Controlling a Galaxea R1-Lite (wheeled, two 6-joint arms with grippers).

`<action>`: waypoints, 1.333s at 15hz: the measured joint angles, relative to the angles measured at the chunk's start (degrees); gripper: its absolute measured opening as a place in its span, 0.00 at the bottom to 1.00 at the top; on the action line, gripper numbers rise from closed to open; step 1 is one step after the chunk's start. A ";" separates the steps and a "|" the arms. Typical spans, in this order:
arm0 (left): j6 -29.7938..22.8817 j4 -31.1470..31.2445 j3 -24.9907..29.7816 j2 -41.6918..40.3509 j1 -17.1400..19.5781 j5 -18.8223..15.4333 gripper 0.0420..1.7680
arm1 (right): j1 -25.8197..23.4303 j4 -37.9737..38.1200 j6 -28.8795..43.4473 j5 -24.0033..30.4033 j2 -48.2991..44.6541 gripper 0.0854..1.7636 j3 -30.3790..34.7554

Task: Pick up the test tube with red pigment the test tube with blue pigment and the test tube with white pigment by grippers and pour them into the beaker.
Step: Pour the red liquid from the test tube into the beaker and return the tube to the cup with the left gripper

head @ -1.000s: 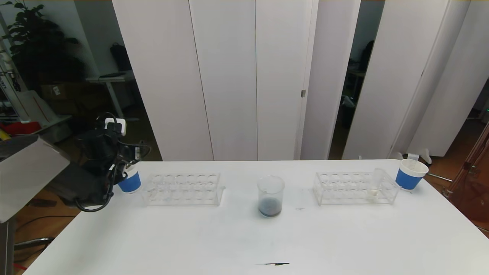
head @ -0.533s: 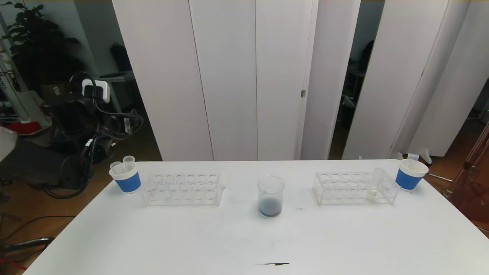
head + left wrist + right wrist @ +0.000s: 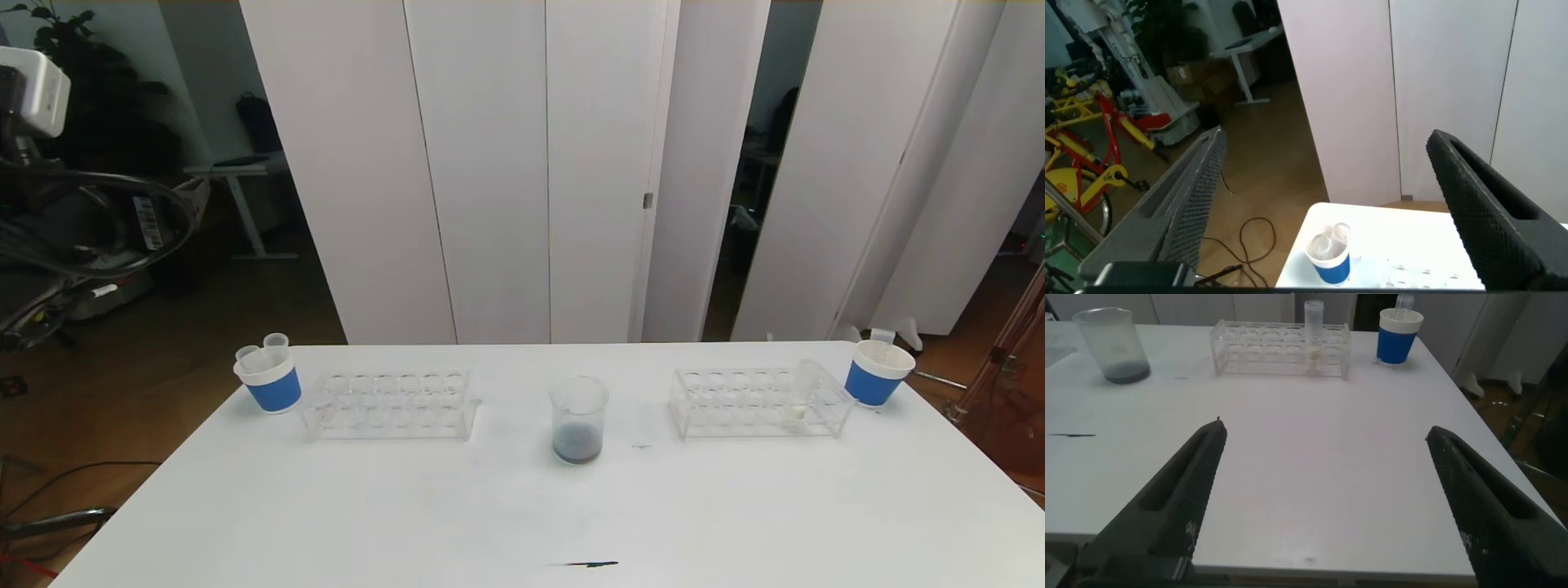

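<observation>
The beaker (image 3: 579, 420) stands mid-table with dark liquid at its bottom; it also shows in the right wrist view (image 3: 1112, 345). The test tube with white pigment (image 3: 802, 398) leans in the right rack (image 3: 755, 402), and appears upright there in the right wrist view (image 3: 1313, 331). No tube with red or blue pigment shows. My left arm (image 3: 49, 220) is raised high off the table's left side; its gripper (image 3: 1327, 137) is open and empty, looking down on the left cup (image 3: 1331, 255). My right gripper (image 3: 1325, 429) is open and empty over the table's near right part.
The left blue-sleeved cup (image 3: 269, 384) holds two empty tubes (image 3: 263, 355). An empty rack (image 3: 390, 404) stands beside it. Another blue-sleeved cup (image 3: 875, 374) with a tube stands at the far right. A dark streak (image 3: 584, 563) marks the front edge.
My left arm has lifted up and away to the left from the left cup, uncovering the cup with two empty tubes in it. Nothing on the table has moved.
</observation>
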 joint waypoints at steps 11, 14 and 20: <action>-0.02 42.70 14.73 -50.25 -0.68 -5.16 0.99 | 0.00 0.02 -0.02 0.02 0.00 0.99 0.00; 0.01 47.20 21.72 -61.77 -0.68 -12.50 0.99 | 0.00 0.00 -0.02 0.00 0.00 0.99 0.00; -4.29 47.58 37.08 -73.64 -0.46 -15.84 0.99 | 0.00 0.02 -0.02 0.02 0.00 0.99 0.00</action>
